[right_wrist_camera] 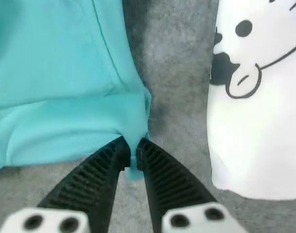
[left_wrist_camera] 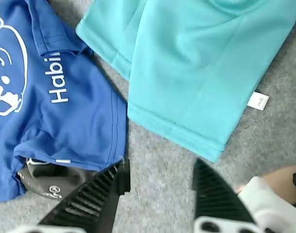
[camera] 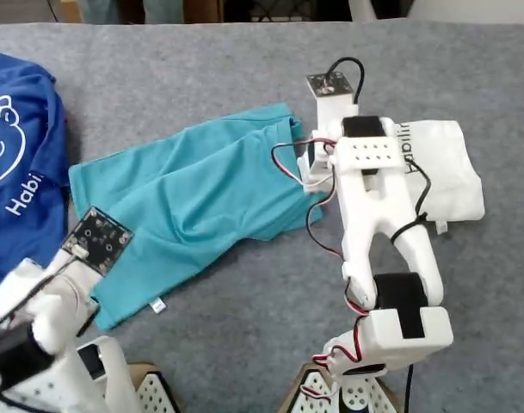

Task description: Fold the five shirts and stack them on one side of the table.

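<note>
While the right gripper (right_wrist_camera: 132, 153) pinches an edge of the teal shirt (right_wrist_camera: 55, 73), that shirt lies rumpled mid-way across the table (camera: 244, 69), white shirt (right_wrist_camera: 257, 126) near it; left gripper (left_wrist_camera: 160, 175) hangs spread wide beside the blue shirt (left_wrist_camera: 65, 116).

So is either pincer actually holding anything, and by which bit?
The right pincer is shut on the teal shirt, pinching a bunched bit of its edge nearest the white shirt. The left pincer is open, holding nothing.
</note>
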You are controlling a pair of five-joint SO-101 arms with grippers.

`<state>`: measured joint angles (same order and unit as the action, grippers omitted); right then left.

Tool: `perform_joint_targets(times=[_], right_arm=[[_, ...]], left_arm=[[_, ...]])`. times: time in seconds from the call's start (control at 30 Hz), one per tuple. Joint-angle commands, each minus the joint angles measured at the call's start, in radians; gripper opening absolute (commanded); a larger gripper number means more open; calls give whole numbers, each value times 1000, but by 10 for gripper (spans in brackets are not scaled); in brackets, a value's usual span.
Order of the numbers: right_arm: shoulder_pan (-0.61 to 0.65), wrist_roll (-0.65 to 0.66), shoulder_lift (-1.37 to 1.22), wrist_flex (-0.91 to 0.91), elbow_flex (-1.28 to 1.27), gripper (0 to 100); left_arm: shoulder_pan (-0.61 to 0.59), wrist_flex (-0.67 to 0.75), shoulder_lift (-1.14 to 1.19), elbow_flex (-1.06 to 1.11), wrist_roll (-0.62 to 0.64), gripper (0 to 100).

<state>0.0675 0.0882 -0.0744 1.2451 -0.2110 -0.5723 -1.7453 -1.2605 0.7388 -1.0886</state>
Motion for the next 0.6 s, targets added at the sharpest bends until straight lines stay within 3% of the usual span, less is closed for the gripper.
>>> perform_joint_targets(times=[0.0, 0.1, 0.33, 0.57], right_arm=[[14, 0, 41, -124, -64, 15], [14, 0, 41, -219, -130, 15], [40, -29, 7, -390, -225, 15], [43, -29, -84, -388, -171, 15]], left_arm=[[-44, -15, 141, -119, -6, 197], [-1, -15, 319, -147, 32, 230], [259, 11, 571, -114, 44, 234], [282, 361, 686, 111, 63, 234]])
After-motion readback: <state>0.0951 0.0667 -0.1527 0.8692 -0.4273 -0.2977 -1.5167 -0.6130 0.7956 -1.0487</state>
